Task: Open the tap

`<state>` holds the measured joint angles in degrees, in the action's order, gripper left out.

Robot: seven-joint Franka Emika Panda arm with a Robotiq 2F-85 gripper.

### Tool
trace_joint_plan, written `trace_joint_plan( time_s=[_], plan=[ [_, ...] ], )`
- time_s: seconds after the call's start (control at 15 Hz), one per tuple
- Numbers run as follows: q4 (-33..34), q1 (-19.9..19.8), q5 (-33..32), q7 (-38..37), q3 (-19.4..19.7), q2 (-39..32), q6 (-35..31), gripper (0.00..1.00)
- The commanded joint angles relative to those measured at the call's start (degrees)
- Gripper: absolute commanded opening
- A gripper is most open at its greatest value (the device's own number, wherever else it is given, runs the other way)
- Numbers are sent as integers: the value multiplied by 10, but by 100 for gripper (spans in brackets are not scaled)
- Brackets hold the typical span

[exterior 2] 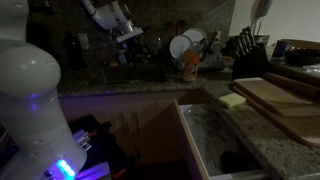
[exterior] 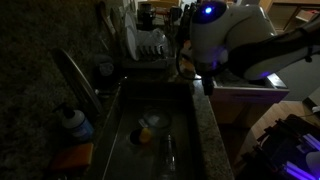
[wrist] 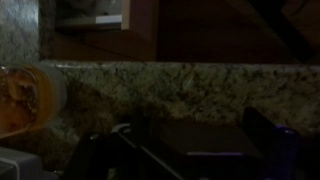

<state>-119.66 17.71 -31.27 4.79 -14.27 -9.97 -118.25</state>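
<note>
The tap [exterior: 76, 74] is a long arched grey metal faucet rising from the granite at the left of the sink [exterior: 118, 112] in an exterior view. My gripper [exterior: 207, 82] hangs from the white arm over the counter strip on the opposite side of the sink, well apart from the tap. It also shows high at the back in an exterior view [exterior 2: 131, 35]. In the wrist view my dark fingers [wrist: 185, 150] stand apart with nothing between them, facing a speckled granite edge. The tap is not in the wrist view, and I cannot make it out in the dim view from behind the robot's base.
A blue-labelled bottle [exterior: 72, 122] stands by the tap's base. A dish rack with white plates [exterior: 145, 42] [exterior 2: 185, 45] sits behind the sink, and dishes lie in the basin [exterior: 148, 128]. An orange bottle [exterior 2: 190, 66], a knife block [exterior 2: 250, 52], cutting boards [exterior 2: 280, 100] and an open drawer [exterior 2: 205, 140] are nearby.
</note>
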Motion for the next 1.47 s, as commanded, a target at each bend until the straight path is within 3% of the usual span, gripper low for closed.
trace_joint_plan(
  time_s=[0.0, 0.13, 0.33, 0.47, 0.53, 0.73, 0.87, 1.27, 1.4],
  plan=[
    [83, -29, 69, 128, 0, -64, -50, 100],
    [113, -34, 121, 180, -8, -110, -61, 100],
    [148, -23, 172, 219, -20, -181, -19, 100],
    [154, -5, 154, 194, -12, -201, 24, 100],
    [130, -15, 158, 198, -14, -177, -14, 100],
    [141, -5, 151, 187, -10, -203, -10, 100],
    [147, -15, 158, 224, -25, -216, -87, 100],
    [181, 9, 165, 248, -65, -227, -244, 100],
    [196, 26, 138, 247, -61, -229, -294, 100]
  ],
)
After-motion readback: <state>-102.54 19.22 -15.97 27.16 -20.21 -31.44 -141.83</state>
